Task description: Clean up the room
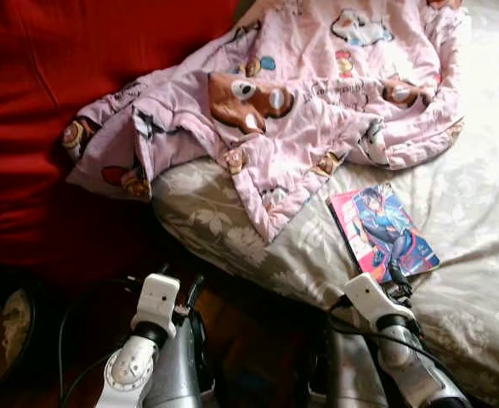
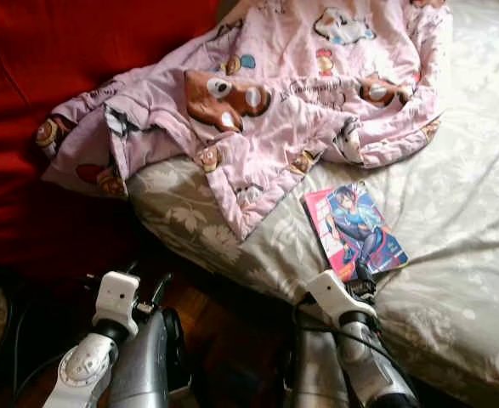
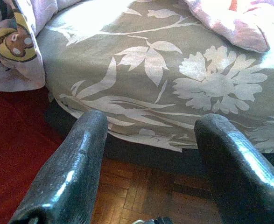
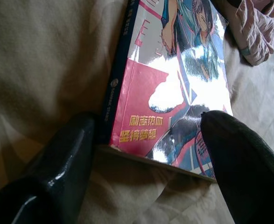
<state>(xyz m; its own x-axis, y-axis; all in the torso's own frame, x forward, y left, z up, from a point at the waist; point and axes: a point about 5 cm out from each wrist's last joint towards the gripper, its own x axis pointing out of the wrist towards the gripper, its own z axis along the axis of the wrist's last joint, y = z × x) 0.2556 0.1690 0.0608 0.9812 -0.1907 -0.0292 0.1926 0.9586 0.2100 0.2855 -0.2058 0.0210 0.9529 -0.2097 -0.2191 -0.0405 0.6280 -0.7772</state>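
Note:
A comic book (image 1: 383,231) with a pink and blue glossy cover lies flat on the bed, just below the hem of a rumpled pink cartoon-print blanket (image 1: 300,93). My right gripper (image 4: 148,119) is open at the book's near end, one finger (image 4: 71,154) beside the spine and the other over the cover's corner. In the left eye view this gripper (image 1: 396,276) sits at the book's lower edge. My left gripper (image 3: 151,122) is open and holds nothing. It hovers high over the wooden floor (image 3: 141,196), facing the bed's corner.
The bed wears a grey floral sheet (image 1: 215,221) that turns pale towards the right (image 1: 479,195). A large red cloth surface (image 1: 53,102) rises on the left, with the blanket draped partly onto it. A dark round object (image 1: 7,327) sits on the floor at lower left.

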